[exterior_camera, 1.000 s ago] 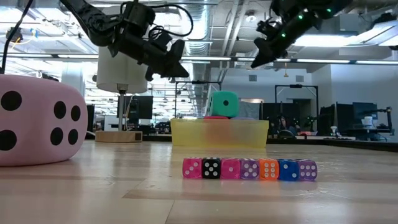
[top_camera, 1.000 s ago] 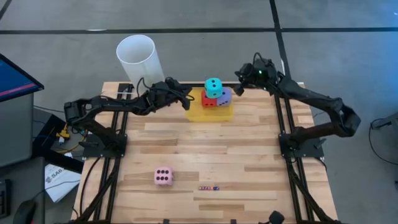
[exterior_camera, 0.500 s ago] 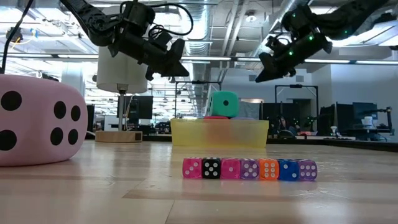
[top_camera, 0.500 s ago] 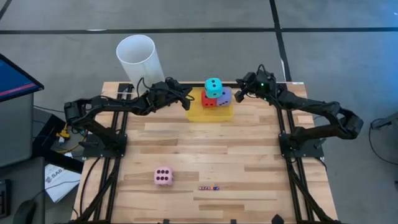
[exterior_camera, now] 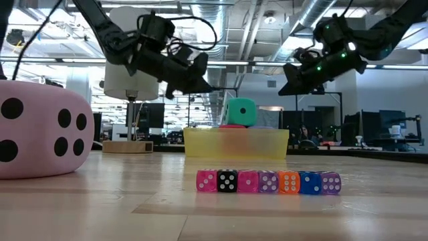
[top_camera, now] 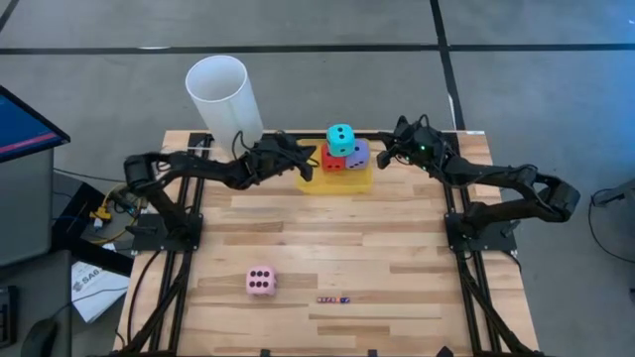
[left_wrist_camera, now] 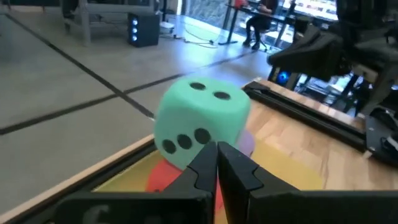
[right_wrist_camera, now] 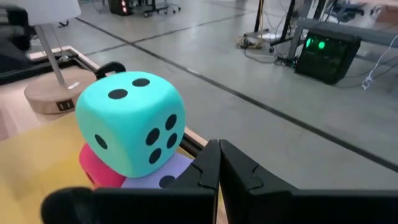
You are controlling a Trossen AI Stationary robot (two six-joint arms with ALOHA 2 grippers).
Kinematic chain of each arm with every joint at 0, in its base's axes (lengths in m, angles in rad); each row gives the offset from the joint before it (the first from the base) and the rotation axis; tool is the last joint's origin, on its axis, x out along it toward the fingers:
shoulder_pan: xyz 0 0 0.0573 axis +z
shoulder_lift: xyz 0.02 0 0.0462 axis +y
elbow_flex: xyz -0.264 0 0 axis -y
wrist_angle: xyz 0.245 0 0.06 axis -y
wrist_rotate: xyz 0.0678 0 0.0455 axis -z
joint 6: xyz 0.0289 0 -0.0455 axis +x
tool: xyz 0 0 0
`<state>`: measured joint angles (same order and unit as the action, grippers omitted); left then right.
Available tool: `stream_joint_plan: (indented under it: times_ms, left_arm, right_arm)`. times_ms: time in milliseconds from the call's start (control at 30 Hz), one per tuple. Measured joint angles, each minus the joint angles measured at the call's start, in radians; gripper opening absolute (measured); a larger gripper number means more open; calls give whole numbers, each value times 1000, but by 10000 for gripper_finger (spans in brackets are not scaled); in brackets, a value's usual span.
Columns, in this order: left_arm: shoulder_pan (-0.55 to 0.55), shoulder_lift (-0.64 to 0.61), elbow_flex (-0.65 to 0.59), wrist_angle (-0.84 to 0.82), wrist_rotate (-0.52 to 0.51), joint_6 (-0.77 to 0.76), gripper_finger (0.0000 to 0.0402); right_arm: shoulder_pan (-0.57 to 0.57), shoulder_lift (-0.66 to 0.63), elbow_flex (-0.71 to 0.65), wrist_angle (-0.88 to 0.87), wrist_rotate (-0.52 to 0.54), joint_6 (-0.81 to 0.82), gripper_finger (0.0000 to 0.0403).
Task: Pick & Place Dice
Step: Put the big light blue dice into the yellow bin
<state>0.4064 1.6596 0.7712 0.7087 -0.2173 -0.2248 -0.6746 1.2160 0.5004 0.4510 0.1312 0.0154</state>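
Left hand: (top_camera: pixel 308 165) fingers pressed together, holding nothing; in the high view it hangs just left of the yellow tray, upper centre of the frame.
Right hand: (top_camera: pixel 380 153) fingers pressed together, empty; just right of the stacked dice, upper centre-right of the high view.
Left hand, low view: (exterior_camera: pixel 204 85) raised above the table, upper left of centre.
Right hand, low view: (exterior_camera: pixel 286 88) raised, upper right of centre.
Cyan die: (top_camera: pixel 340 139) on top of the stack, resting on the red and purple dice, between the two hands.
Red die: (top_camera: pixel 331 159) in the tray, left under the cyan die.
Purple die: (top_camera: pixel 357 154) in the tray, right under the cyan die, touching the red die.
Yellow tray: (top_camera: pixel 310 179) at the table's far edge, upper centre of the high view.
Pink die: (top_camera: pixel 261 282) alone on the table, lower left of centre, well apart from the tray.
Row of tiny dice: (top_camera: pixel 333 298) lower centre, right of the pink die.
White cylinder: (top_camera: pixel 225 97) upright, upper left, on the table near its far left corner.
Table: (top_camera: pixel 397 248) pale wooden planks.
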Motion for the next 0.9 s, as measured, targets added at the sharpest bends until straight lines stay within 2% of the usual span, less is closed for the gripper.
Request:
stream_joint_plan:
  times_ms: [233,400,500,733,900]
  left_arm:
    - [4,33,0,61,3,3,3]
    - [9,33,0,60,-10,3,3]
    - [10,33,0,61,-63,1,3]
    - [10,33,0,101,-97,0,3]
    - [7,32,1,111,-89,1,3]
  right_arm:
    - [0,0,-3,30,0,-30,1]
    - [-29,0,-3,126,-1,-196,1]
    - [-64,0,-3,183,0,-264,1]
    - [-128,0,-3,180,1,-191,1]
    - [-130,0,-3,101,0,-104,1]
